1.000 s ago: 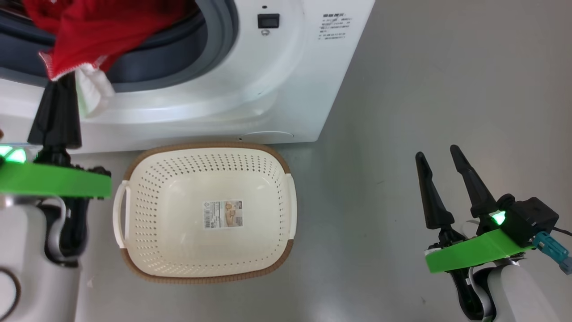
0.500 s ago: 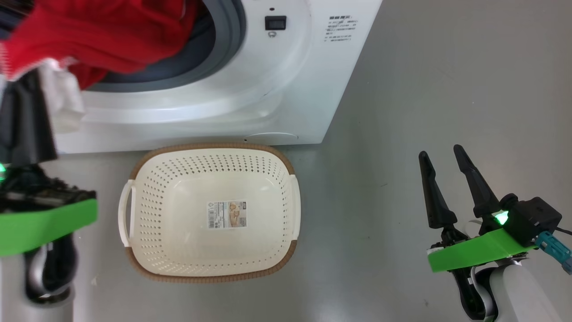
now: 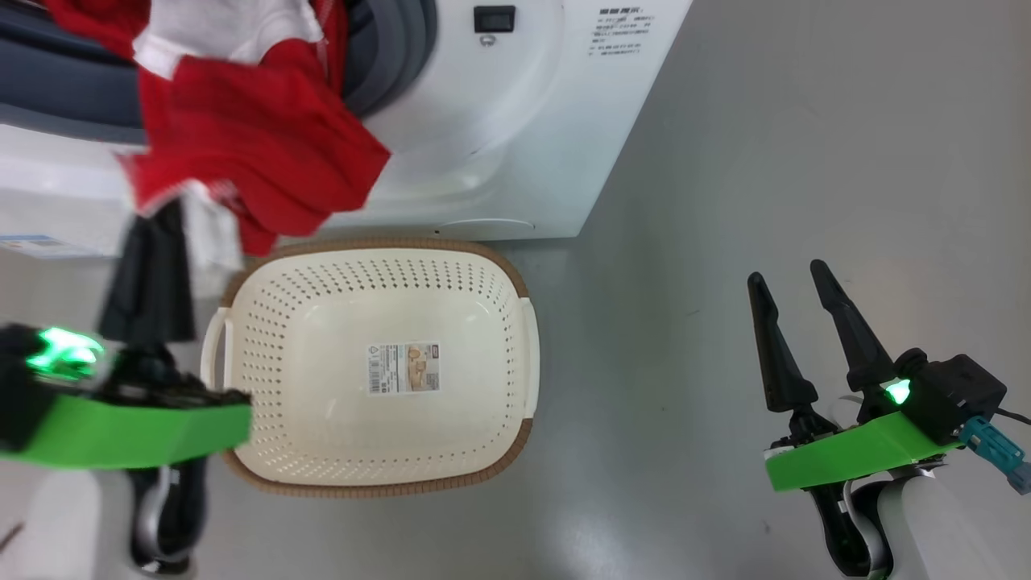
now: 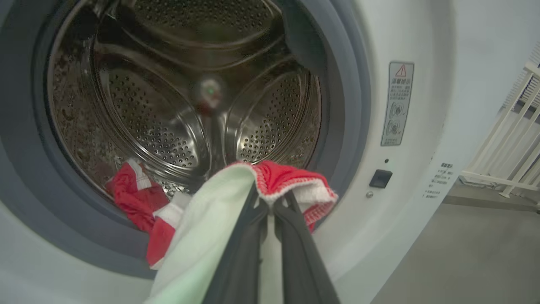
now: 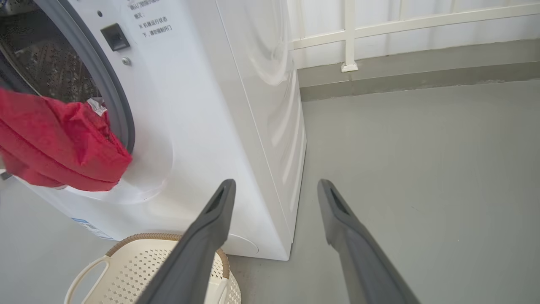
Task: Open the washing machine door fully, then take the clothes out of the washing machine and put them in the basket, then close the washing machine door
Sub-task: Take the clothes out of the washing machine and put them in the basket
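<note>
Just clothes (image 3: 266, 153) between washing machine (image 3: 515, 121) and basket (image 3: 459, 306).

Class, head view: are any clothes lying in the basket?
No, the basket floor shows just its paper label; the clothes hang from the left claw.

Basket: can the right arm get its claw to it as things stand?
Probably yes. The right claw is open and empty, and bare floor lies between it and the basket. The clothes, gripped by the left claw, hang at the basket's far left corner, away from that approach.
</note>
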Motion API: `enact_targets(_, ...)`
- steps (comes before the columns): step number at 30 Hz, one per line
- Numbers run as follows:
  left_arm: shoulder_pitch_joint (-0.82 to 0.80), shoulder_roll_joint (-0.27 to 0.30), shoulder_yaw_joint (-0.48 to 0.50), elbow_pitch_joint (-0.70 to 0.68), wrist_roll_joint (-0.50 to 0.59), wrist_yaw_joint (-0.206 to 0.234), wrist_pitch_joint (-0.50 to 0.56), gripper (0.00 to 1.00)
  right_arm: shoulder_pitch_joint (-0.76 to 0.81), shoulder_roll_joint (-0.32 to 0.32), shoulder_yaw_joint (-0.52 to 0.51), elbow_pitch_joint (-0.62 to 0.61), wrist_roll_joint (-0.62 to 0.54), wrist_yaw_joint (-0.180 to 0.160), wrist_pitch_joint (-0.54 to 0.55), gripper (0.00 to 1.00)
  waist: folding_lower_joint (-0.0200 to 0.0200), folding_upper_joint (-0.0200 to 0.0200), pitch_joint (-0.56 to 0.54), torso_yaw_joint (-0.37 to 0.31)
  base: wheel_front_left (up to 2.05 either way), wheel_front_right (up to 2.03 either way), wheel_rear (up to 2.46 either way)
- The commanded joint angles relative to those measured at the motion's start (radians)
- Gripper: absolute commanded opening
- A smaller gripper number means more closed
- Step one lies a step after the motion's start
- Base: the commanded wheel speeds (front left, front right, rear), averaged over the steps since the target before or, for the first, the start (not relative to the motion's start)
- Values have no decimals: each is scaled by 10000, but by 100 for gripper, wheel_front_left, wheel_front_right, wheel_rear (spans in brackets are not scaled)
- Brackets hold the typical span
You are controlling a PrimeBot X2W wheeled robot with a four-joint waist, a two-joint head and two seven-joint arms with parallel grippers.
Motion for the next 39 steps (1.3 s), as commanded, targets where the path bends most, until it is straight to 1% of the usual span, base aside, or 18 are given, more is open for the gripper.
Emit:
enact_targets(1,187,359,105,148,85,11,-38,0,-54,-22,281,-257,-17,46,-63,100,-1,0,146,-75,0,0,0)
enact_targets(3,212,322,-108,748,14,11,-38,0,-76,-22,287,-275,8,46,-63,100,-1,0,267,-108,0,0,0)
enact_targets(9,-97,550,-1138,2684,-23,11,-38,0,-218,-22,340,-346,97,46,-63,100,-1,0,764,-197,0,0,0)
enact_targets(13,-607,719,-1785,4012,-156,11,-38,0,-372,-22,414,-411,137,46,-63,100,-1,0,1155,-247,0,0,0)
enact_targets(21,-1764,946,-2732,6320,-406,11,-38,0,-654,-22,554,-495,186,46,-63,100,-1,0,1810,-407,0,0,0)
enact_targets(24,-2193,1000,-2901,6899,-536,11,-38,0,-720,-22,585,-539,210,46,-63,100,-1,0,2005,-483,0,0,0)
enact_targets(33,-3062,1074,-3384,7972,-789,11,-38,0,-849,-22,617,-602,259,46,-63,100,-1,0,2397,-559,0,0,0)
enact_targets(34,-3135,1082,-3430,8058,-821,11,-38,15,-872,-22,628,-609,264,46,-63,100,-1,0,2431,-564,0,0,0)
enact_targets(35,-3209,1092,-3467,8125,-850,11,-38,38,-896,-22,638,-618,269,46,-63,100,-1,0,2467,-570,0,0,0)
enact_targets(36,-3275,1101,-3486,8188,-888,11,-38,44,-921,-22,647,-626,275,46,-63,100,-1,0,2497,-575,0,0,0)
enact_targets(37,-3326,1102,-3501,8246,-936,11,-38,47,-942,-22,661,-631,282,46,-63,100,-1,0,2519,-581,0,0,0)
enact_targets(38,-3326,1102,-3501,8246,-936,11,-38,47,-942,-22,661,-631,282,46,-63,100,-1,0,2519,-581,0,0,0)
enact_targets(39,-3365,1106,-3535,8300,-981,11,-38,49,-962,-22,673,-632,287,46,-63,100,-1,0,2536,-586,0,0,0)
